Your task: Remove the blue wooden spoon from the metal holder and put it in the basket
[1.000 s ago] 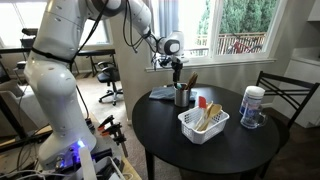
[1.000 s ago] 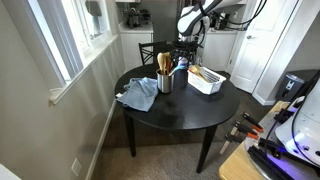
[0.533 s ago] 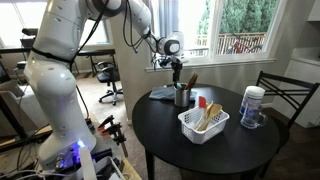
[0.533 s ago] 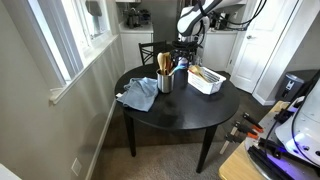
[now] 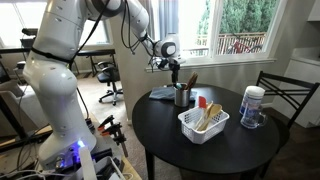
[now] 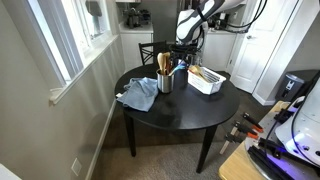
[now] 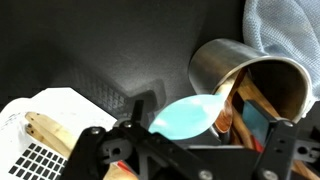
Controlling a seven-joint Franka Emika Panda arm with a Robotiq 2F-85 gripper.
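The metal holder [image 5: 183,97] stands on the round black table [image 5: 200,150] with wooden utensils sticking out; it also shows in the wrist view [image 7: 225,62]. The blue wooden spoon [image 7: 188,116] leans out of it, its pale blue bowl [image 6: 180,68] pointing toward the basket. My gripper [image 5: 177,72] hangs just above the holder. In the wrist view the gripper [image 7: 198,132] has its fingers [image 7: 105,150] spread wide on either side of the spoon's bowl, not closed on it. The white lattice basket [image 5: 203,122] sits beside the holder and holds wooden utensils.
A blue-grey cloth [image 6: 138,94] lies on the table beside the holder. A white canister with a blue label [image 5: 253,106] stands on the table beyond the basket. A dark chair [image 5: 285,95] stands at the table's edge. A window is behind.
The wrist has shifted slightly sideways above the holder. The spoon, holder and basket have not visibly moved.
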